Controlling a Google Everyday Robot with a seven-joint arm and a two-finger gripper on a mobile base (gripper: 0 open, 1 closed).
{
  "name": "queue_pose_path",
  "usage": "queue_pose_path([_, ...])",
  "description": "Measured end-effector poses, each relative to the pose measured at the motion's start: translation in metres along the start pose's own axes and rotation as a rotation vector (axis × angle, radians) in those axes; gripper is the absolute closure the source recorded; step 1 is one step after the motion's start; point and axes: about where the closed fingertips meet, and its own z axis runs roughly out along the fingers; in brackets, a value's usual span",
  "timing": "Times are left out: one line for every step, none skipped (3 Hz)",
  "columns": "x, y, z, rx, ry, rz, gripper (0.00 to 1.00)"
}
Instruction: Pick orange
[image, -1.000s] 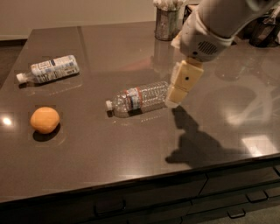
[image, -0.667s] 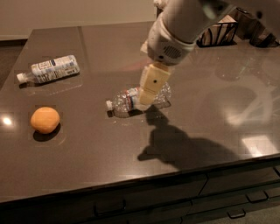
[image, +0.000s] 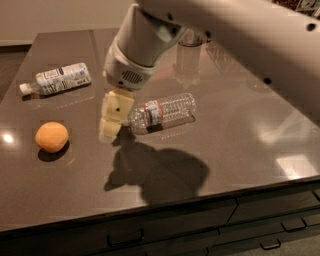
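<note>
The orange (image: 51, 136) is a small round matte fruit lying on the dark table at the left. My gripper (image: 111, 126) hangs from the white arm above the table's middle, to the right of the orange and a short way from it. It holds nothing. Its cream-coloured fingers (image: 116, 111) point down, just left of the lying clear bottle's cap end.
A clear plastic bottle (image: 162, 113) lies on its side at the table's middle. A white-labelled bottle (image: 57, 78) lies at the back left. A glass container (image: 189, 52) stands at the back. The table's front edge (image: 150, 210) runs above drawers.
My arm and gripper have moved left across the table, from right of the clear bottle to its left end, closer to the orange. The objects have not moved.
</note>
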Motion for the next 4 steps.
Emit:
queue_pose_path([-0.030, 0.006, 0.037, -0.044, -0.026, -0.038, 0.00])
queue_pose_path([-0.048, 0.005, 0.068, -0.069, -0.034, -0.053, 0.00])
queue_pose_path([-0.058, 0.006, 0.092, -0.095, -0.035, -0.053, 0.00])
queue_pose_path([-0.066, 0.008, 0.112, -0.113, -0.027, -0.056, 0.00])
